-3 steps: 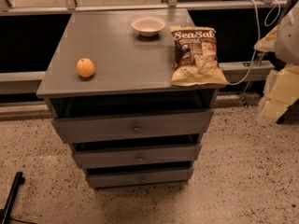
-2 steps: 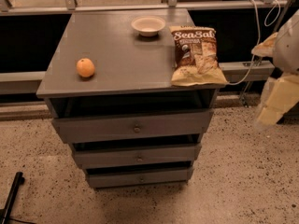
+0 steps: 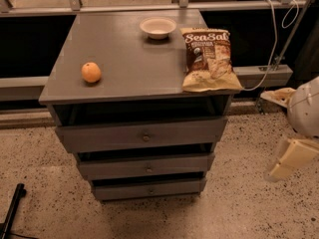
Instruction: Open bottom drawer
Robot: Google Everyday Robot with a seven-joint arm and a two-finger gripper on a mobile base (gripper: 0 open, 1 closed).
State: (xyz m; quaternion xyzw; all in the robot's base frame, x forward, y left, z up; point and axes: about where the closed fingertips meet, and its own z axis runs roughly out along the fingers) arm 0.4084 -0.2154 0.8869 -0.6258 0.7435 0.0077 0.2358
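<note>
- Grey wooden cabinet (image 3: pixel 124 59) with three drawers stacked under its flat top, each with one small round knob at the centre of its front.
- One bottom drawer (image 3: pixel 149 188), lowest in the cabinet and just above the speckled floor (image 3: pixel 60 153); its front looks the narrowest of the three, and a dark gap shows above it.
- One middle drawer (image 3: pixel 148 166) and one top drawer (image 3: pixel 144 135) above it, the top one widest.
- One orange (image 3: pixel 91 72) on the cabinet's top, toward its left side.
- One white bowl (image 3: pixel 158 27) near the top's back edge.
- One bag of chips (image 3: pixel 209 59) at the top's right side, its lower corner over the cabinet's edge.
- One gripper (image 3: pixel 291 158), cream-coloured, well to the right of the cabinet at drawer height, touching nothing; it is fully open.
</note>
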